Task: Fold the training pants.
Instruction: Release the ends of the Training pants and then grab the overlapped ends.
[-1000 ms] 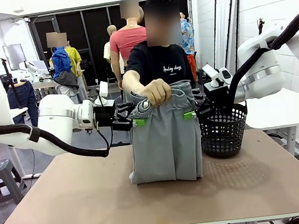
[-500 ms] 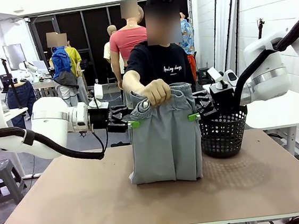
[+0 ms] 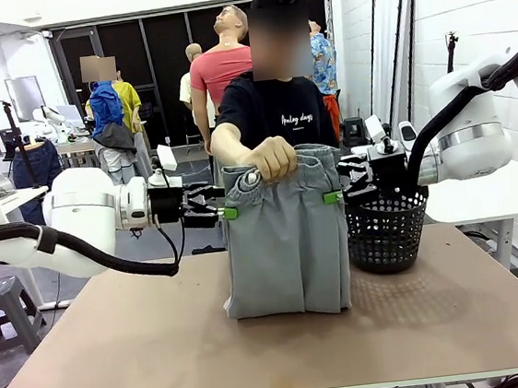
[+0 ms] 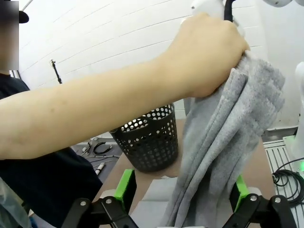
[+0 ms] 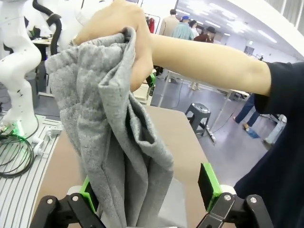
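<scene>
Your left gripper (image 3: 229, 213) sits at the left edge of the training pants (image 3: 288, 246), a little below the waistband. Your right gripper (image 3: 333, 197) sits at the right edge at about the same height. Both sets of jaws are spread wide and pinch nothing.

In the left wrist view the cloth hangs down through the gap between the two green pads. It lies much nearer one pad (image 4: 240, 189) than the other (image 4: 125, 186), and you cannot tell whether it touches the nearer one. In the right wrist view the cloth again drops between the fingers. It crowds the pad (image 5: 88, 192) on the picture's left and leaves open space before the opposite pad (image 5: 209, 185).

The pants are held up over the table (image 3: 146, 354) by the person's hand (image 3: 272, 158), which grips the gathered waistband in a fist near its middle. They are light grey and soft and hang as a tall, roughly rectangular panel with long vertical creases. From the wrist cameras you see several layers bunched together below the fist. The lower end reaches the tabletop, where the bottom edge crumples slightly at the left corner. A black mesh basket (image 3: 388, 231) stands on the table just beside the pants' right edge.
</scene>
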Robot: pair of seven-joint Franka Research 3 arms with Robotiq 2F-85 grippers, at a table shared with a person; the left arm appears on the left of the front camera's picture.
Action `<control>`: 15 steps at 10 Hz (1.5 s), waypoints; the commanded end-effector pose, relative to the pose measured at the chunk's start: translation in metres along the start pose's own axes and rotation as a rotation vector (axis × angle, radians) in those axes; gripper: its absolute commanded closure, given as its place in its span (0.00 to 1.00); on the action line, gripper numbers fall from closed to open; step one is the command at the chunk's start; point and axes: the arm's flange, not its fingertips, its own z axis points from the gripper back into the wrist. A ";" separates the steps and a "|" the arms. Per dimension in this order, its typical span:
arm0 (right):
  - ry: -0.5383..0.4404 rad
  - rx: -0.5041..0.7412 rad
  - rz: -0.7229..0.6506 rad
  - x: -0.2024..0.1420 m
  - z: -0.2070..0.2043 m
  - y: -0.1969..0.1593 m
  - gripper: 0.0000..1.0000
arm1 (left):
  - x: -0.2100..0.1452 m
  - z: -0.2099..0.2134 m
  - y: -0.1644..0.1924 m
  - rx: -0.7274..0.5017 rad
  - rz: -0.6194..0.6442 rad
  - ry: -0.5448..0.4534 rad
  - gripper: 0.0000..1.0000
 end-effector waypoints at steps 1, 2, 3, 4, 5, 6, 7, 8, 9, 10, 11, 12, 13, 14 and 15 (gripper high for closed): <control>-0.031 -0.008 -0.002 -0.004 -0.006 0.007 0.00 | -0.001 -0.001 -0.007 0.043 0.008 -0.005 0.00; -0.036 0.012 -0.009 -0.004 -0.006 0.008 0.00 | 0.000 0.000 -0.007 0.045 0.009 -0.007 0.00; -0.043 0.038 -0.011 -0.005 -0.005 0.010 0.00 | 0.000 0.000 -0.008 0.043 0.010 -0.009 0.00; -0.082 0.091 -0.018 -0.005 -0.005 0.009 0.00 | 0.001 0.001 -0.007 -0.016 0.013 -0.059 0.00; -0.075 0.121 -0.027 -0.004 -0.002 0.010 0.00 | 0.001 0.000 -0.008 -0.046 0.015 -0.074 0.00; -0.066 0.133 -0.036 -0.004 0.000 0.011 0.00 | 0.001 0.000 -0.009 -0.061 0.013 -0.075 0.00; -0.059 0.158 -0.044 -0.005 0.001 0.013 0.00 | 0.000 0.000 -0.009 -0.084 0.009 -0.073 0.00; -0.052 0.169 -0.052 -0.006 0.001 0.015 0.00 | 0.000 -0.002 -0.010 -0.096 0.011 -0.074 0.00; -0.047 0.190 -0.054 -0.007 -0.001 0.017 0.00 | -0.001 -0.005 -0.011 -0.111 0.013 -0.076 0.00; -0.046 0.205 -0.060 -0.009 -0.005 0.018 0.00 | -0.004 -0.008 -0.013 -0.124 0.018 -0.071 0.00; -0.038 0.209 -0.062 -0.010 -0.010 0.019 0.00 | -0.006 -0.011 -0.014 -0.133 0.026 -0.071 0.00; -0.045 0.212 -0.061 -0.011 -0.014 0.019 0.00 | -0.008 -0.014 -0.016 -0.143 0.033 -0.076 0.00; -0.059 0.215 -0.063 -0.013 -0.019 0.019 0.00 | -0.010 -0.018 -0.018 -0.155 0.040 -0.074 0.00; -0.067 0.223 -0.066 -0.014 -0.023 0.018 0.00 | -0.010 -0.022 -0.019 -0.167 0.041 -0.080 0.00; -0.075 0.228 -0.065 -0.013 -0.027 0.018 0.00 | -0.009 -0.025 -0.021 -0.176 0.044 -0.090 0.00</control>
